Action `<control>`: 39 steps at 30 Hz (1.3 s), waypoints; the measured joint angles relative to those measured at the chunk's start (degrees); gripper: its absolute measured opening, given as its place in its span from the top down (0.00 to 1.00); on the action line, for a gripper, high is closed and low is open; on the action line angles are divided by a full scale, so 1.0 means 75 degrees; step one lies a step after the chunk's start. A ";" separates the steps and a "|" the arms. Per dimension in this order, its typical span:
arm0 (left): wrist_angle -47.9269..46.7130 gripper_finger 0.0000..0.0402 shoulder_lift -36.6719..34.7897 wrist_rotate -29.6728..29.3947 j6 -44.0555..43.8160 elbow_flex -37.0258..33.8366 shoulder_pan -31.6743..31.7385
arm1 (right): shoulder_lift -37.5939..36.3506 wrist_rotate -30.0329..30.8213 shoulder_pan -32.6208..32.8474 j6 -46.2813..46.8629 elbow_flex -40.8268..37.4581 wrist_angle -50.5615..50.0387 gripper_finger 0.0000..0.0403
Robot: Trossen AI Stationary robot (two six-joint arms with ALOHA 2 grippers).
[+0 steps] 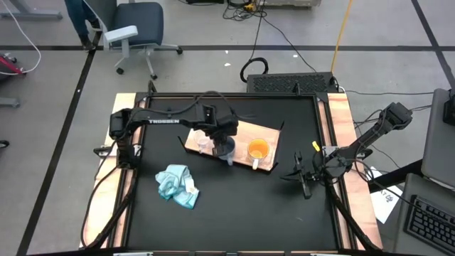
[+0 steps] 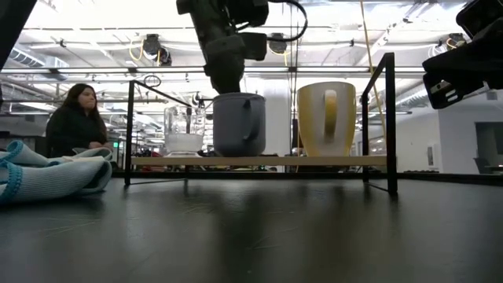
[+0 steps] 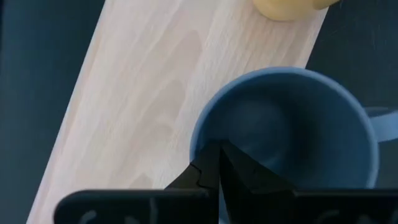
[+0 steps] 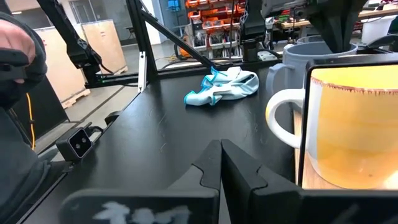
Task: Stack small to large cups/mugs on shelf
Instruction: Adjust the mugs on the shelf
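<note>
Fingertips shut inside grey-blue mug [image 3: 292, 130], left hand [image 3: 219, 163]

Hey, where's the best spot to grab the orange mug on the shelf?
Probably by the orange mug's wall, coming straight down over its rim. It stands upright and open on the shelf, its white handle pointing toward the table's near edge, so pinch a wall section away from the handle.

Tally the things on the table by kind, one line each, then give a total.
Handled mugs: 2, the grey-blue mug and the orange mug with white handle
Small clear glass cup: 1
Flat light wooden shelf board: 1
Crumpled light blue cloth: 1
Total: 5
</note>
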 joint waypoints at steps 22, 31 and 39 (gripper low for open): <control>0.0015 0.99 -0.0009 0.0067 0.0695 0.0000 0.0073 | 0.0218 -0.0002 0.0000 0.0006 0.0000 0.0021 1.00; 0.0038 0.99 -0.0009 0.0073 0.0825 0.0000 0.0073 | 0.0218 0.0000 0.0001 0.0006 0.0000 0.0024 1.00; 0.0042 0.99 -0.0009 0.0084 0.0822 0.0000 -0.0036 | 0.0218 0.0000 0.0001 0.0006 0.0002 0.0022 1.00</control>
